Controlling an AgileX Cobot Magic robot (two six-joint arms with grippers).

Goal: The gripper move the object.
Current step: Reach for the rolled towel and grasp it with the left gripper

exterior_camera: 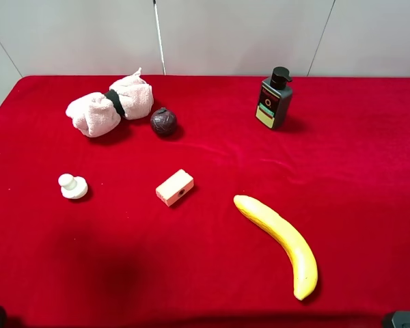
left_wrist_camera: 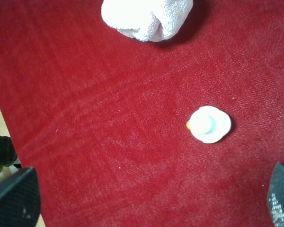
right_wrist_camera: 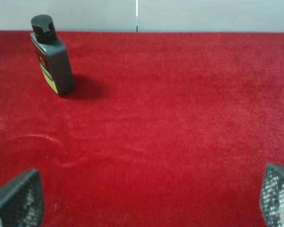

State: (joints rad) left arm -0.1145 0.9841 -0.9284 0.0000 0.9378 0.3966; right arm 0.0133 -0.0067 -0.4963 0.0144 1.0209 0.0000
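The pale pink rolled towel (exterior_camera: 109,106), cinched by a black band, lies at the back left of the red table. One end of it also shows in the left wrist view (left_wrist_camera: 146,16). My left gripper (left_wrist_camera: 146,203) is open and empty, hovering above the cloth short of the towel, with its fingertips (left_wrist_camera: 14,198) far apart. My right gripper (right_wrist_camera: 146,203) is open and empty over bare cloth on the right side, far from the towel. In the exterior high view only dark bits of the arms show at the bottom corners.
A small white knob-shaped figure (exterior_camera: 73,186) stands front left, also seen in the left wrist view (left_wrist_camera: 209,124). A dark ball (exterior_camera: 163,121) sits beside the towel. A beige block (exterior_camera: 174,187), a banana (exterior_camera: 280,242) and a dark pump bottle (exterior_camera: 274,98) (right_wrist_camera: 52,54) stand further right.
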